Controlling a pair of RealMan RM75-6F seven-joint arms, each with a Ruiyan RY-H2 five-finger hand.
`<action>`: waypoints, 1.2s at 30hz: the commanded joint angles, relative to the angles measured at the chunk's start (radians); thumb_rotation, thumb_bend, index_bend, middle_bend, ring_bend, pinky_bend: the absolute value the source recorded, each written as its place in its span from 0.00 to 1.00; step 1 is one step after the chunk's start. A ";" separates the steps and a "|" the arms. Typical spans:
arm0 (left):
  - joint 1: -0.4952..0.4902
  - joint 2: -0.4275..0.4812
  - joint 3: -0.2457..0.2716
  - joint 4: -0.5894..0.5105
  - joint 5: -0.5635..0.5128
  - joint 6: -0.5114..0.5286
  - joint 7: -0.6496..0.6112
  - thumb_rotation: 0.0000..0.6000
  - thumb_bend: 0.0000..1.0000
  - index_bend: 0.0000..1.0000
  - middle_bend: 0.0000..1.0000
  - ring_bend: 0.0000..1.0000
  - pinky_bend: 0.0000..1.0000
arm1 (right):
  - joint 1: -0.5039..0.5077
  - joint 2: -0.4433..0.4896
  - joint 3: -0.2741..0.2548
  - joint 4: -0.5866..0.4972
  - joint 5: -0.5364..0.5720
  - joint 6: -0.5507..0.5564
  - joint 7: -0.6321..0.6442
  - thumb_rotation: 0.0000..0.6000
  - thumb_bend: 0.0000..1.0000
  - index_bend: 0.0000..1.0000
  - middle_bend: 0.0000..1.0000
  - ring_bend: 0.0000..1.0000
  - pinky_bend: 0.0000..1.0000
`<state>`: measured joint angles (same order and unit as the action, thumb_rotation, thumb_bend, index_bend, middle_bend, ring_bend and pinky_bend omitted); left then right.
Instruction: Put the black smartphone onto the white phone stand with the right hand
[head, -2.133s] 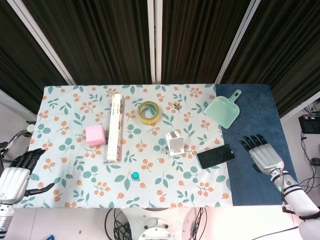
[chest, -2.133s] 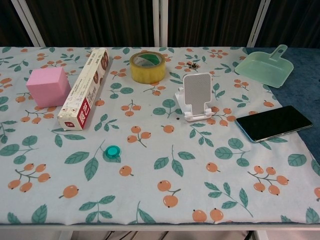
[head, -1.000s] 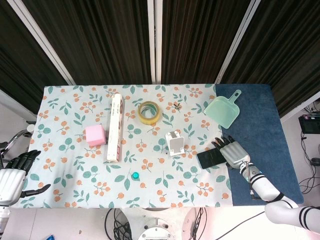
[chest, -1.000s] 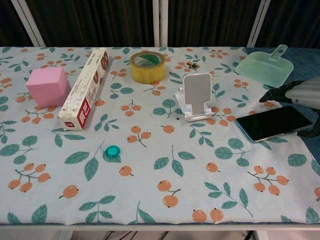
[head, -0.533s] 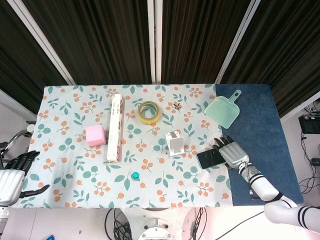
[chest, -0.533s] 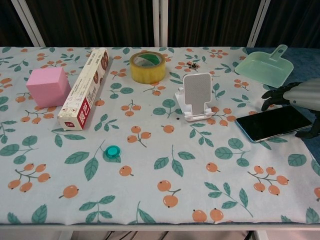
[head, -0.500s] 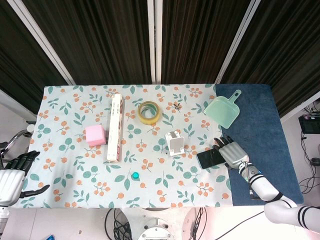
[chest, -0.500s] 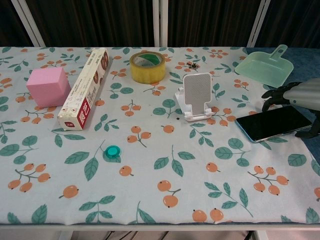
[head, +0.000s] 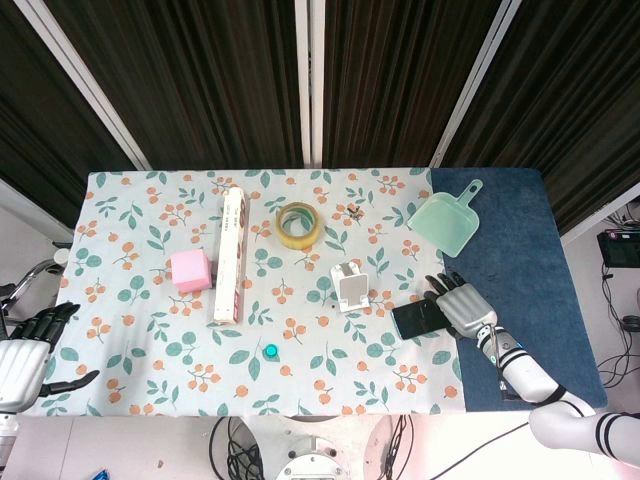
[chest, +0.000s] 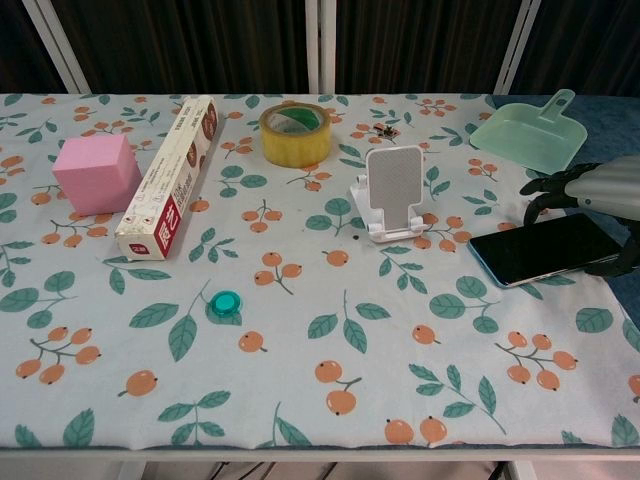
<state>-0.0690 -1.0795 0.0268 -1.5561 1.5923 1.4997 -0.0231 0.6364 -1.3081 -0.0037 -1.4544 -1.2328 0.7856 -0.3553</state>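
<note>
The black smartphone lies flat on the floral cloth, right of the white phone stand, which stands upright and bare. My right hand straddles the phone's right end: its fingers reach past the far edge and the thumb sits by the near edge. The fingers are still spread and the phone rests on the table. My left hand hangs with fingers apart off the table's front left corner, holding nothing.
A green dustpan lies behind the right hand. A tape roll, a long box, a pink cube and a small teal cap sit further left. A blue mat covers the table's right end.
The right hand came in from the blue mat and settled over the phone's right end. In the last half second the phone slid slightly left. The left hand stayed put.
</note>
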 joint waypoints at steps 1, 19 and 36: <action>-0.001 -0.001 0.000 0.001 0.000 -0.001 -0.002 0.68 0.06 0.12 0.13 0.14 0.24 | -0.009 0.000 0.000 0.007 -0.039 0.024 0.043 1.00 0.27 0.58 0.05 0.00 0.00; -0.002 0.003 0.000 -0.003 -0.003 -0.007 -0.007 0.69 0.06 0.12 0.13 0.14 0.24 | -0.037 0.000 -0.001 0.039 -0.159 0.111 0.165 1.00 0.33 0.65 0.43 0.45 0.18; 0.006 0.000 0.001 0.003 0.000 0.007 -0.012 0.69 0.06 0.12 0.12 0.14 0.24 | 0.022 0.229 0.110 -0.050 -0.379 0.332 -0.081 1.00 0.33 0.61 0.49 0.48 0.14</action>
<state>-0.0633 -1.0795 0.0279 -1.5536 1.5929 1.5067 -0.0350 0.6219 -1.1196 0.0884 -1.5119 -1.5231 1.0856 -0.3639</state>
